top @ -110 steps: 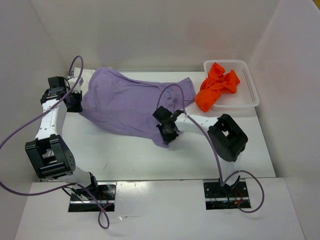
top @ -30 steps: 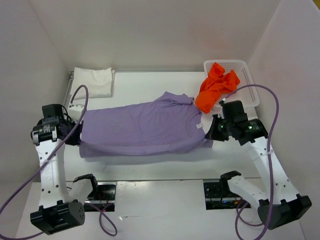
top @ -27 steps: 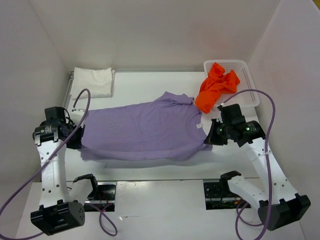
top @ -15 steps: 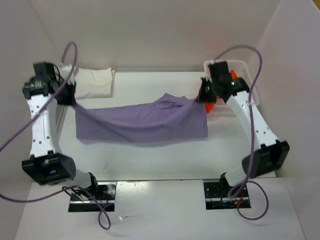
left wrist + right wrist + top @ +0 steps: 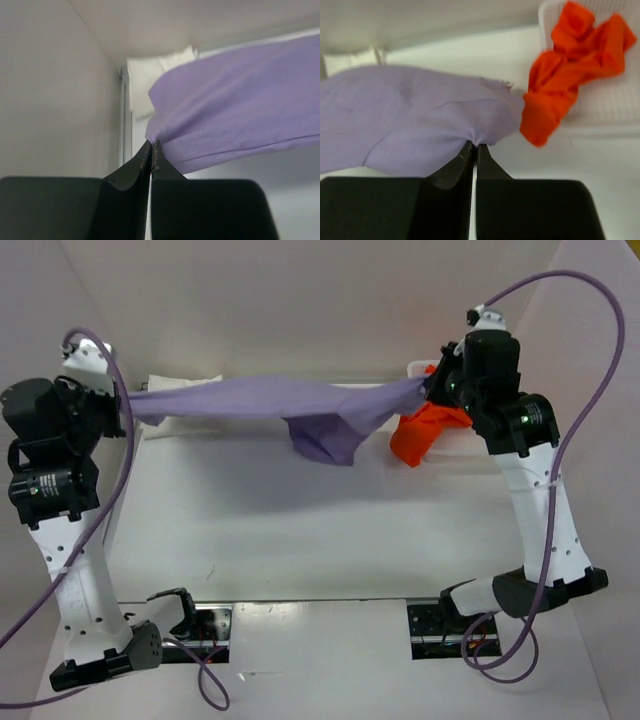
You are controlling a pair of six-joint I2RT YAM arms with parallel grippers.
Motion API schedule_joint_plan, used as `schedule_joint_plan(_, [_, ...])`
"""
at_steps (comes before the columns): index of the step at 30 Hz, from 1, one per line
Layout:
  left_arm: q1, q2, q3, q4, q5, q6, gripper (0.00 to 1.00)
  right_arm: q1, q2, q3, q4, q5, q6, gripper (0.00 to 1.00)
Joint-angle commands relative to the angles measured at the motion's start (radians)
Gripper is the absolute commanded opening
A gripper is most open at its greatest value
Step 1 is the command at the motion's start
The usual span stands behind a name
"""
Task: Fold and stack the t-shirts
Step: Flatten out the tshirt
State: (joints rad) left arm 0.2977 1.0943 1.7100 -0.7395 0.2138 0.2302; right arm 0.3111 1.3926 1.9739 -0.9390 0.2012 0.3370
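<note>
White walls close in a white table [image 5: 300, 530], with both arms raised toward its far edge. Between them the lavender t-shirt [image 5: 250, 398] hangs in the air as a long band running left to right across the back of the table. One loose flap of it droops from the middle (a square-cornered fold, right of centre), and from above it is hard to say whether its lowest edge touches the table or only hangs over it.

The left gripper [image 5: 151, 146] has its fingers pressed together on a bunched corner of the lavender cloth, which fans out to the right from the pinch. The right gripper [image 5: 474, 146] is likewise clamped tight on a gathered bit of the shirt's other end, with the fabric spreading away to the left.

The white t-shirt [image 5: 150, 75] lies folded flat in the far left corner of the table, partly hidden behind the stretched lavender band in the overhead view. The orange t-shirt [image 5: 570, 75] sits crumpled in the white mesh basket [image 5: 620, 100] at the far right, with one end spilling over the basket's near rim and down toward the table, just beside the right gripper's end of the lavender shirt.
</note>
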Motion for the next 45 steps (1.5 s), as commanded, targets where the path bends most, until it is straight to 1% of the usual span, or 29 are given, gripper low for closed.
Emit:
schedule_joint_plan(1, [0.003, -0.013, -0.139, -0.009, -0.033, 0.058, 0.00, 0.022, -0.085, -0.149, -0.105, 0.037, 0.013, 0.00])
schedule_joint_plan(3, [0.003, -0.062, -0.174, -0.046, -0.082, 0.093, 0.00, 0.034, -0.138, -0.243, -0.151, 0.026, 0.048, 0.00])
schedule_joint_plan(7, [0.003, -0.132, -0.223, -0.152, -0.155, 0.141, 0.00, 0.089, -0.252, -0.303, -0.293, 0.044, 0.131, 0.00])
schedule_joint_plan(9, [0.003, -0.146, -0.260, -0.230, -0.179, 0.173, 0.00, 0.089, -0.285, -0.345, -0.354, -0.008, 0.166, 0.00])
schedule_joint_plan(10, [0.003, -0.155, -0.276, -0.288, -0.192, 0.187, 0.00, 0.089, -0.317, -0.372, -0.354, -0.028, 0.166, 0.00])
schedule_joint_plan(12, [0.003, -0.165, -0.361, -0.354, -0.205, 0.247, 0.00, 0.089, -0.349, -0.499, -0.354, -0.106, 0.198, 0.00])
schedule_joint_plan(13, [0.003, -0.165, -0.407, -0.354, -0.221, 0.264, 0.00, 0.089, -0.371, -0.551, -0.354, -0.133, 0.198, 0.00])
schedule_joint_plan(14, [0.003, -0.174, -0.456, -0.354, -0.241, 0.290, 0.00, 0.089, -0.371, -0.657, -0.318, -0.190, 0.198, 0.00])
schedule_joint_plan(15, [0.003, -0.183, -0.548, -0.354, -0.241, 0.290, 0.00, 0.089, -0.380, -0.705, -0.296, -0.215, 0.207, 0.00])
schedule_joint_plan(17, [0.003, -0.194, -0.620, -0.345, -0.251, 0.301, 0.00, 0.089, -0.403, -0.824, -0.227, -0.253, 0.208, 0.00])
schedule_joint_plan(19, [0.003, -0.203, -0.680, -0.331, -0.251, 0.301, 0.00, 0.089, -0.403, -0.874, -0.205, -0.279, 0.217, 0.00])
schedule_joint_plan(23, [0.003, -0.203, -0.704, -0.342, -0.261, 0.311, 0.00, 0.100, -0.391, -0.960, -0.205, -0.304, 0.204, 0.00])
schedule_joint_plan(26, [0.003, -0.194, -0.722, -0.342, -0.272, 0.311, 0.00, 0.109, -0.372, -0.971, -0.196, -0.319, 0.195, 0.00])
schedule_joint_plan(27, [0.003, -0.194, -0.731, -0.318, -0.272, 0.311, 0.00, 0.109, -0.363, -0.971, -0.161, -0.319, 0.195, 0.00])
schedule_joint_plan(29, [0.003, -0.153, -0.731, -0.282, -0.261, 0.302, 0.00, 0.109, -0.328, -0.937, -0.114, -0.309, 0.186, 0.00])
schedule_joint_plan(30, [0.003, -0.125, -0.721, -0.223, -0.252, 0.285, 0.00, 0.109, -0.261, -0.908, -0.081, -0.296, 0.171, 0.00])
schedule_joint_plan(31, [0.003, -0.087, -0.654, -0.192, -0.238, 0.256, 0.00, 0.085, -0.207, -0.821, -0.011, -0.263, 0.149, 0.00])
schedule_joint_plan(33, [0.003, 0.089, -0.494, -0.149, -0.188, 0.203, 0.00, 0.040, -0.066, -0.650, 0.011, -0.238, 0.064, 0.00])
schedule_joint_plan(34, [0.003, 0.154, -0.377, -0.149, -0.168, 0.139, 0.00, 0.023, 0.089, -0.374, -0.021, -0.209, 0.044, 0.00])
schedule_joint_plan(35, [0.003, 0.264, -0.098, -0.149, -0.136, 0.106, 0.00, 0.023, 0.159, -0.202, -0.056, -0.104, 0.034, 0.00])
schedule_joint_plan(36, [0.003, 0.304, 0.047, -0.161, -0.122, 0.074, 0.00, 0.023, 0.219, -0.025, -0.091, -0.053, 0.025, 0.00])
schedule_joint_plan(37, [0.003, 0.329, 0.177, -0.161, -0.111, 0.023, 0.00, 0.023, 0.318, 0.328, -0.150, -0.010, 0.025, 0.00])
schedule_joint_plan(38, [0.003, 0.344, 0.288, -0.103, -0.090, 0.006, 0.00, 0.046, 0.345, 0.464, -0.159, 0.085, 0.043, 0.00])
schedule_joint_plan(39, [0.003, 0.334, 0.365, -0.063, -0.090, 0.006, 0.00, 0.046, 0.345, 0.546, -0.149, 0.096, 0.053, 0.00])
schedule_joint_plan(40, [0.003, 0.314, 0.407, -0.014, -0.080, -0.003, 0.00, 0.034, 0.345, 0.589, -0.135, 0.096, 0.063, 0.00])
schedule_joint_plan(41, [0.003, 0.255, 0.398, 0.079, -0.068, -0.003, 0.00, 0.034, 0.336, 0.589, -0.135, 0.105, 0.063, 0.00])
schedule_joint_plan(42, [0.003, 0.227, 0.372, 0.116, -0.068, -0.003, 0.00, 0.034, 0.336, 0.576, -0.135, 0.115, 0.063, 0.00])
schedule_joint_plan(43, [0.003, 0.201, 0.338, 0.143, -0.054, -0.003, 0.00, 0.048, 0.321, 0.512, -0.135, 0.115, 0.047, 0.00])
schedule_joint_plan(45, [0.003, 0.147, 0.239, 0.158, -0.013, 0.017, 0.00, 0.072, 0.278, 0.444, -0.123, 0.127, 0.037, 0.00])
